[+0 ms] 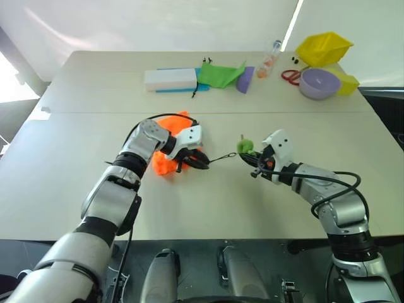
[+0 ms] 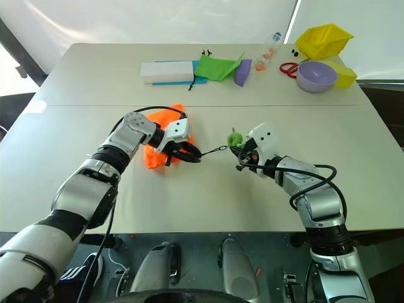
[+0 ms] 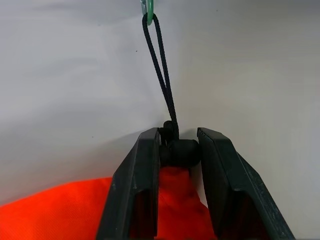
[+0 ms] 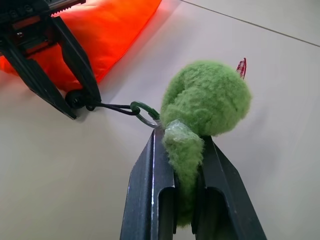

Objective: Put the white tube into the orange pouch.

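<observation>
The counter (image 1: 76, 189) lies bare and smooth around both arms. The left gripper (image 3: 179, 150) has its jaws clamped on the round black cord stopper (image 3: 180, 152) at the mouth of the soft orange pouch (image 4: 107, 30), which bunches behind those jaws. The right gripper (image 4: 189, 150) pinches a fuzzy green pompom (image 4: 207, 100) at the thin black cord's (image 3: 162, 70) far end.

Your left claw (image 2: 184, 151) sits at the near edge of the orange pouch (image 2: 159, 151), pinching the spot where the black cord (image 2: 214, 151) leaves it. That cord runs taut across the surface (image 2: 208, 202) to your right claw (image 2: 242, 153), which is clamped on the fuzzy green ball (image 2: 235, 138) at the cord's end. At the far edge you've got a white box (image 2: 167, 71), a green cloth (image 2: 218, 67), a purple bowl (image 2: 317, 77) and a yellow bin (image 2: 324, 39).
</observation>
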